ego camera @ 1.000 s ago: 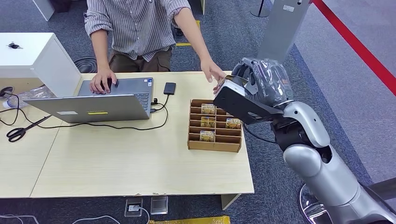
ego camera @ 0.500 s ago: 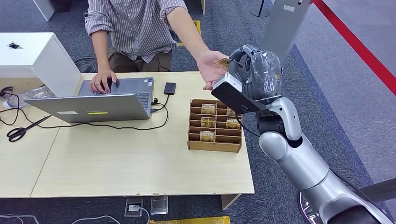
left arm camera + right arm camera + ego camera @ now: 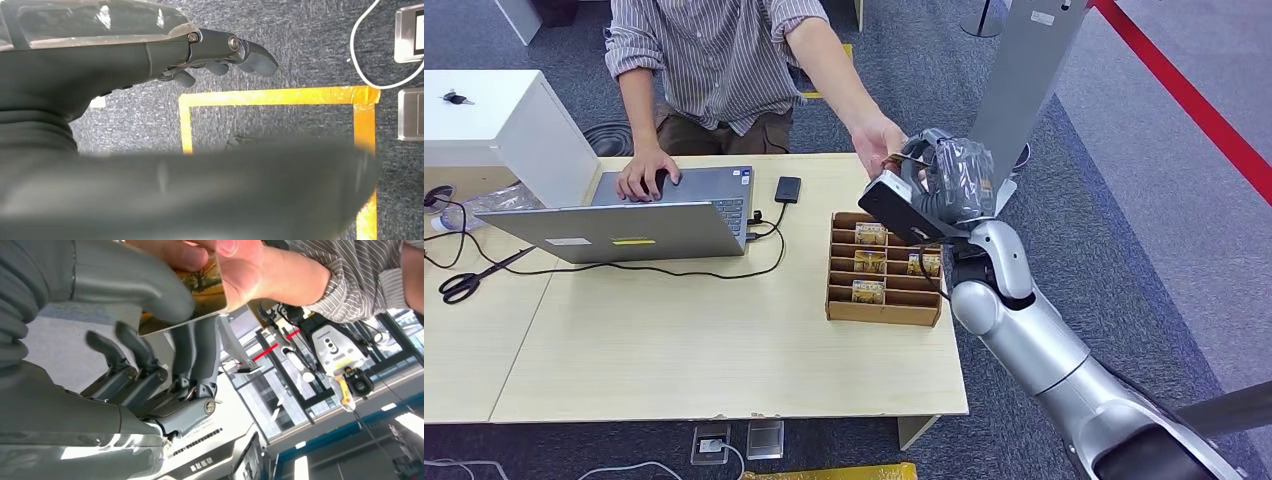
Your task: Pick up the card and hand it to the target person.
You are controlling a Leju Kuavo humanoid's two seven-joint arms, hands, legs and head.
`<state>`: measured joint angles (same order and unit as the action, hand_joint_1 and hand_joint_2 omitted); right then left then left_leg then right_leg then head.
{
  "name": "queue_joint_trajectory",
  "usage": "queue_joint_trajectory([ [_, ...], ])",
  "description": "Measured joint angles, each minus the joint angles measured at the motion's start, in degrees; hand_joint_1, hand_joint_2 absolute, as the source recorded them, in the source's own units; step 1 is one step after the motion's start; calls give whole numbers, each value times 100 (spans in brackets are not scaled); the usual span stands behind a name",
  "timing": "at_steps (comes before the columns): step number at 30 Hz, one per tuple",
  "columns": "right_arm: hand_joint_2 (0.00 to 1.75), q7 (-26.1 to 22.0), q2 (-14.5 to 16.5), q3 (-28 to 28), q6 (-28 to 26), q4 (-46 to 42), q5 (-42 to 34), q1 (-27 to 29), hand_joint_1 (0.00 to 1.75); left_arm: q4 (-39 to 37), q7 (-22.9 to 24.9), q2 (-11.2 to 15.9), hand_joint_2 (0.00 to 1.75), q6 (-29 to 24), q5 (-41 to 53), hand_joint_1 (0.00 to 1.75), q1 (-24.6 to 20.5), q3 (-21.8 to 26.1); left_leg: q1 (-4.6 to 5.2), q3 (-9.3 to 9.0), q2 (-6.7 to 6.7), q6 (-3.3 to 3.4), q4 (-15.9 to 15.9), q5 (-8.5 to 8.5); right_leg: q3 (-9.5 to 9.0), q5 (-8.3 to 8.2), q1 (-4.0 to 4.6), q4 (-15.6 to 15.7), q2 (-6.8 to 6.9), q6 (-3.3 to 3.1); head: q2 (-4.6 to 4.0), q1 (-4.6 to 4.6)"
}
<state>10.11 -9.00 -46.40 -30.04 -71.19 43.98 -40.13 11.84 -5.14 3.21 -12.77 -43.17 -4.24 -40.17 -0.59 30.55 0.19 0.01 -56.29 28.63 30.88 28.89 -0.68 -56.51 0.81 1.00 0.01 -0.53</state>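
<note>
The right hand (image 3: 944,180) is raised over the far right corner of the counter (image 3: 674,350), just past the cardboard card rack (image 3: 884,270). The right wrist view shows it pinching the card (image 3: 200,295) between its thick grey thumb (image 3: 135,285) and darker fingers (image 3: 195,350), the other fingers spread loosely below. The person's hand (image 3: 879,145) reaches out from behind the counter and meets the robot's; in the wrist view that person's fingers (image 3: 235,270) are also closed on the card's far edge, so both hold it at once. The person's other hand (image 3: 646,172) rests on the laptop (image 3: 624,215). More cards stand in the rack's slots. Scissors (image 3: 469,280) lie at the counter's left edge. The left hand (image 3: 220,55) hangs over the carpeted floor with its fingers lightly curled and apart, holding nothing.
</note>
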Motion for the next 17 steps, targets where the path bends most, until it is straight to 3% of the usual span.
queue_joint_trajectory([
  [2,175,0,22,-24,-23,62,-31,-5,0,0,-42,0,0,15,-26,0,1,-3,0,0,0,0,0,0,0,0,0,-1,0,0,0,-1],
  [6,175,-189,43,-51,-64,112,-515,8,0,-1,-77,2,0,18,-96,0,2,-3,0,0,0,0,-1,0,1,0,0,-1,0,0,0,-3],
  [13,175,-1081,57,92,-5,-164,-2855,390,0,-1,-60,2,0,-100,-263,0,8,-1,0,-1,1,0,-2,0,2,0,0,0,0,0,-1,-1],
  [17,175,-1262,-53,206,71,-525,-3565,716,0,-1,17,4,0,-166,-355,0,12,-1,0,-3,1,0,-2,0,3,0,0,1,0,0,-1,1],
])
